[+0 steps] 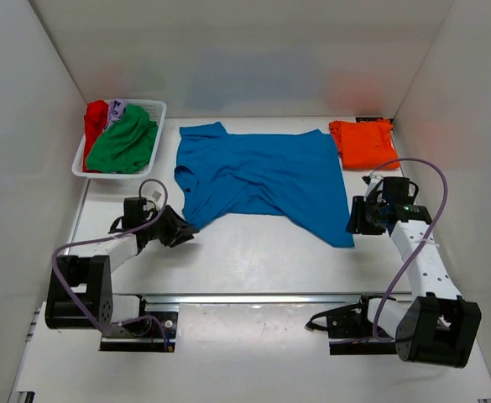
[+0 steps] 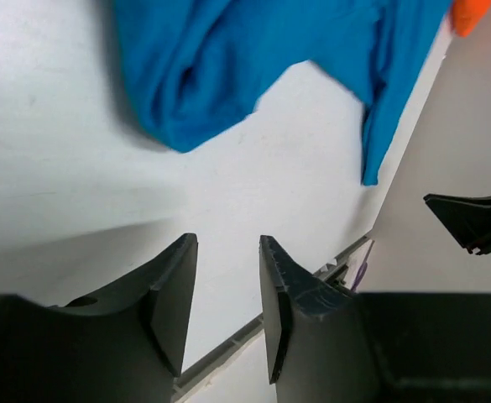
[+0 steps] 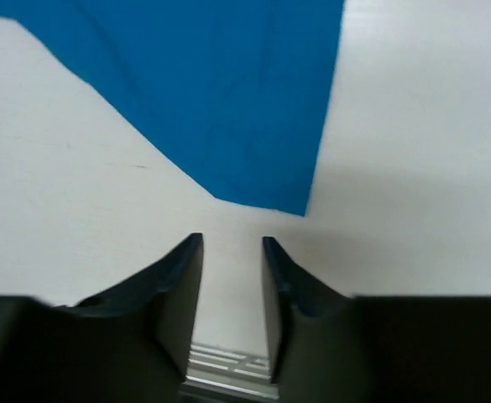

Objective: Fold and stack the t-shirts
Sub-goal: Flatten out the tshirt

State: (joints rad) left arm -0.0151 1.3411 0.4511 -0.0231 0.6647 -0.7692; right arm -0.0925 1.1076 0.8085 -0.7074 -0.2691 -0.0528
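A blue t-shirt (image 1: 262,178) lies spread and rumpled on the middle of the table. A folded orange t-shirt (image 1: 363,143) lies at the back right. Green (image 1: 124,143), red (image 1: 96,120) and pale lilac (image 1: 117,108) shirts sit bunched in the white basket (image 1: 156,111) at the back left. My left gripper (image 1: 185,230) is open and empty just off the blue shirt's near-left corner (image 2: 182,117). My right gripper (image 1: 355,220) is open and empty just off the shirt's near-right corner (image 3: 291,200).
White walls enclose the table on the left, back and right. A metal rail (image 1: 253,297) runs along the near edge between the arm bases. Bare table lies between the blue shirt and the rail.
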